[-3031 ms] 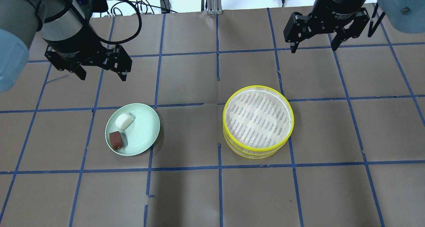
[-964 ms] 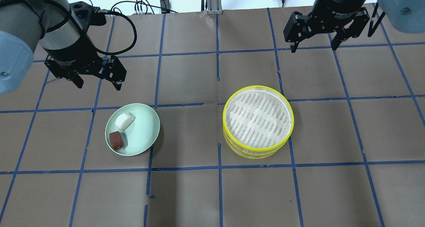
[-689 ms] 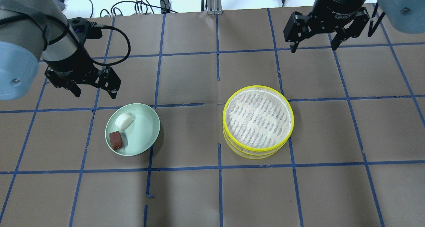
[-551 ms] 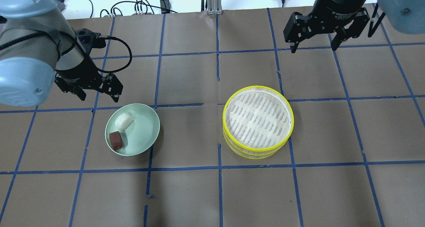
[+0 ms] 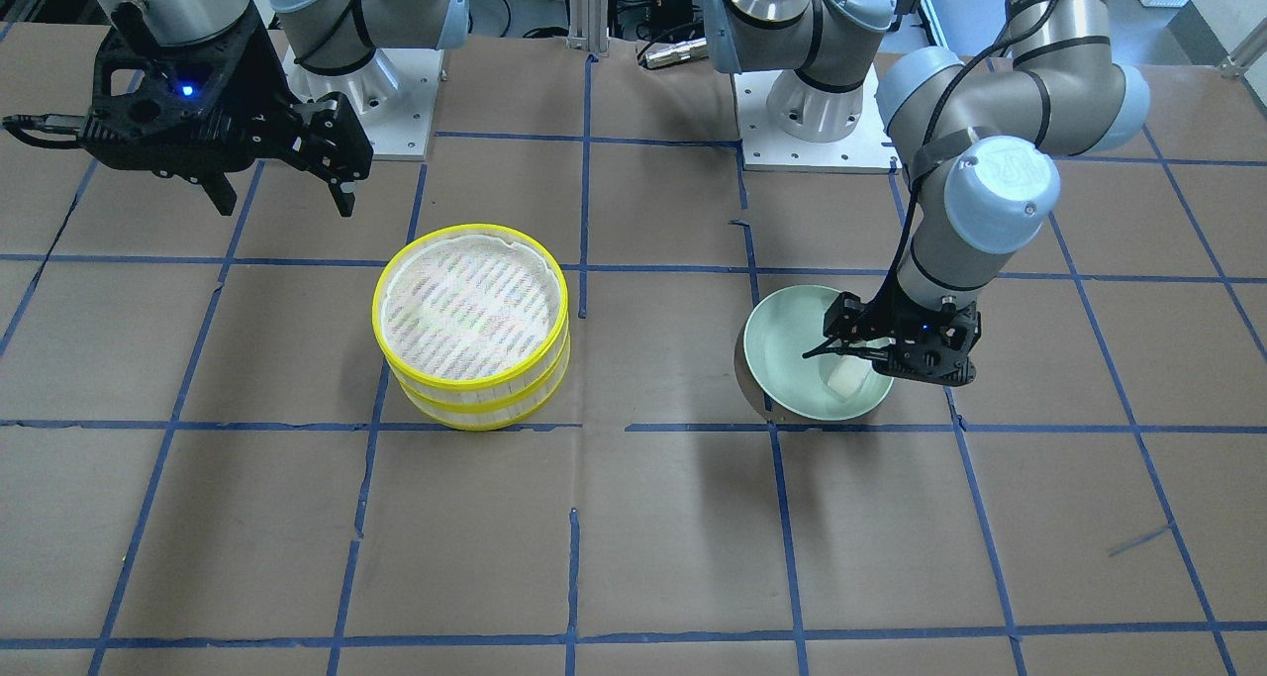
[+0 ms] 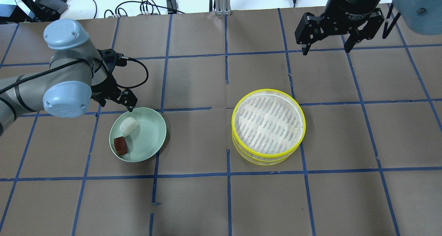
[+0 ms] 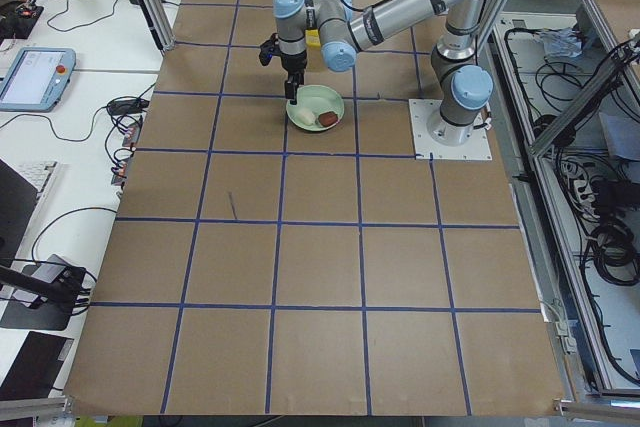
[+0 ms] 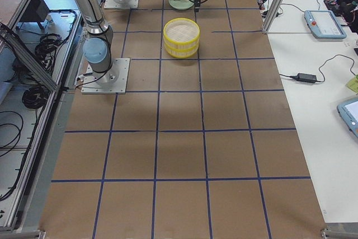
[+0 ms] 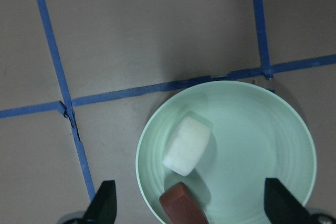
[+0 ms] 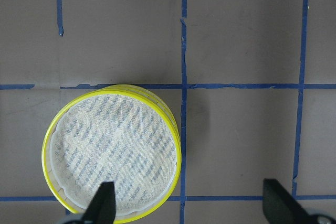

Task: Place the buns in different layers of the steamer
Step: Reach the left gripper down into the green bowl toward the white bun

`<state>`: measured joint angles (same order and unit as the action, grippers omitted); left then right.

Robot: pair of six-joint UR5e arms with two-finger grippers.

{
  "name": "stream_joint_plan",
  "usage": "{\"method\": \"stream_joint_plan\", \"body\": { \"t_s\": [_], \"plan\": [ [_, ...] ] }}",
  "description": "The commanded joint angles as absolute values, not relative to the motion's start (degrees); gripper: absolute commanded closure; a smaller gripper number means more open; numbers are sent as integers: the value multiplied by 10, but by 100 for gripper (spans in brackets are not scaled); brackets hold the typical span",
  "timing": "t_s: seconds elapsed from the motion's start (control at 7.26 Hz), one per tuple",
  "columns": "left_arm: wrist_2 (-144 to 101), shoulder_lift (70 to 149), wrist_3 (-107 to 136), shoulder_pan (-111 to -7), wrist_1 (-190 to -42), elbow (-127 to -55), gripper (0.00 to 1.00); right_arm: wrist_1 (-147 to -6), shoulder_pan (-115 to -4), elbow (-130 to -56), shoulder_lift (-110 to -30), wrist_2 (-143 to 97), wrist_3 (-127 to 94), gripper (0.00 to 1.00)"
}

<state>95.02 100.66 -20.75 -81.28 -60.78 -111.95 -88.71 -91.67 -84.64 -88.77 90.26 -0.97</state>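
A white bun [image 6: 129,125] and a dark reddish-brown bun [image 6: 120,145] lie side by side in a pale green plate [image 6: 152,139]. My left gripper [image 6: 114,103] is open and empty, low over the plate's rear edge. The left wrist view shows the white bun [image 9: 187,145] and brown bun [image 9: 181,205] between its spread fingers. In the front view the white bun [image 5: 849,379] shows under the left gripper [image 5: 881,349]; the brown one is hidden. The yellow-rimmed two-tier steamer [image 6: 268,125] stands stacked with nothing on its top liner. My right gripper [image 6: 326,50] is open, high behind the steamer.
The table is brown paper with a blue tape grid [image 6: 228,173]. Cables [image 6: 152,4] lie beyond the far edge. The robot bases [image 5: 812,112] stand at the table's rear. The steamer also shows in the right wrist view [image 10: 113,153].
My left arm has swung down and forward, bringing its open gripper from well behind the plate to just over the plate's rear edge. The right arm, buns and steamer have not moved.
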Motion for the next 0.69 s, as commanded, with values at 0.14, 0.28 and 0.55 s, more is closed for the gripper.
{"method": "stream_joint_plan", "body": {
  "t_s": [0.14, 0.28, 0.55],
  "plan": [
    [946, 1051, -214, -812, -575, -1157, 2, -887, -917, -847, -887, 903, -10, 0],
    [946, 1053, -214, -812, -575, -1156, 2, -889, -918, -851, -884, 903, -10, 0],
    [946, 1054, -214, -812, -574, -1153, 4, -938, -921, -878, -858, 896, 3, 0]
  ]
}}
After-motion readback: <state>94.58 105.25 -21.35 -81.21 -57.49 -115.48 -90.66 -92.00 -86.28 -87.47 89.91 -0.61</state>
